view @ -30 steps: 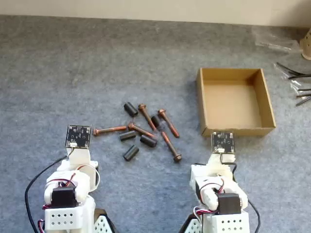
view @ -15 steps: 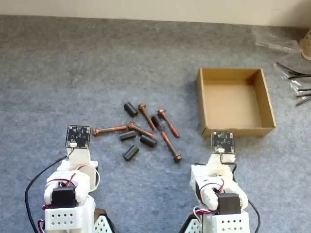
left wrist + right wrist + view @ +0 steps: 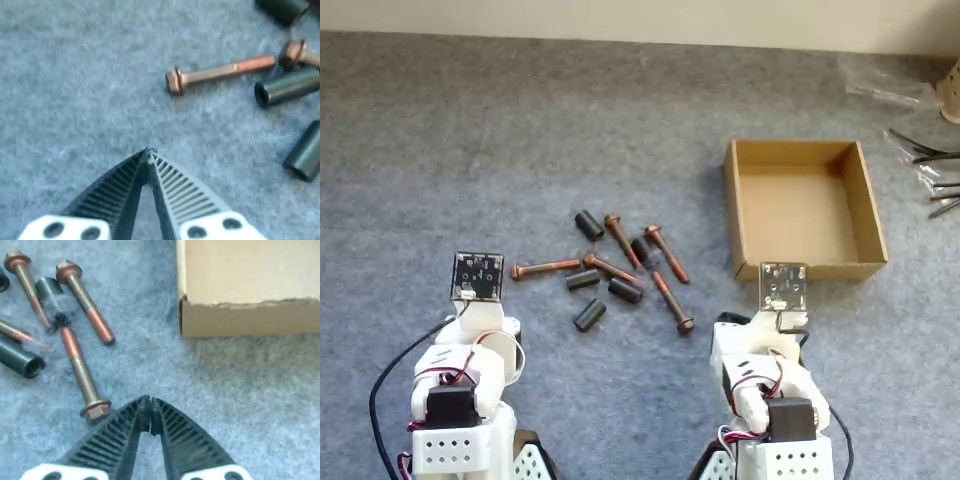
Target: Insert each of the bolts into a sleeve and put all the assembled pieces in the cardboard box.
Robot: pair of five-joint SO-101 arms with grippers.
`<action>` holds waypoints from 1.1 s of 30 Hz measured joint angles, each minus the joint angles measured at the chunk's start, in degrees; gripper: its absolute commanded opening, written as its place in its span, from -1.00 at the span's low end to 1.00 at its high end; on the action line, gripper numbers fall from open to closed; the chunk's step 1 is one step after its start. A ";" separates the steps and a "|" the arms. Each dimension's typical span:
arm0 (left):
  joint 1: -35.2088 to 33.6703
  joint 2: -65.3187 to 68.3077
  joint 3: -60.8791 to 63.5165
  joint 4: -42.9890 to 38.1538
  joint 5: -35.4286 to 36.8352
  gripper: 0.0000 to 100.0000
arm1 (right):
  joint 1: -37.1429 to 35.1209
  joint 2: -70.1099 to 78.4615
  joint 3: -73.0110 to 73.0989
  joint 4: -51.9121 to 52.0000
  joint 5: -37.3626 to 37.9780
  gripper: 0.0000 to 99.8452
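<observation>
Both closed tip-to-tip: left gripper (image 3: 149,152), right gripper (image 3: 150,401). Bolts (image 3: 545,267), sleeves (image 3: 589,314) loose beside cardboard box (image 3: 733,215), seemingly all separate.

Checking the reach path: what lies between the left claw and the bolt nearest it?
Only bare carpet, seen in the left wrist view: nothing sits between the shut left claw and the bolt.

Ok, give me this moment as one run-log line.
left gripper shut, empty | right gripper shut, empty | bolts, sleeves loose on carpet | cardboard box empty
</observation>
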 measured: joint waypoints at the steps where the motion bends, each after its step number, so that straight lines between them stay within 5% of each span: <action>1: 0.00 0.00 0.00 -0.88 0.00 -0.99 | 0.00 0.00 0.00 -0.09 0.00 -0.99; 9: 0.00 0.00 0.00 -2.55 0.00 -0.99 | 0.00 0.00 0.00 1.14 2.46 -0.99; 14: 1.05 0.00 0.00 3.78 0.00 -0.98 | 0.00 0.00 0.00 6.33 9.85 -0.99; 21: 5.71 0.00 0.00 8.53 0.00 -0.98 | 0.00 0.00 0.00 6.86 10.81 -0.99; 33: 6.51 0.00 0.00 6.59 0.00 -0.99 | 0.00 0.00 0.00 4.22 15.47 -0.99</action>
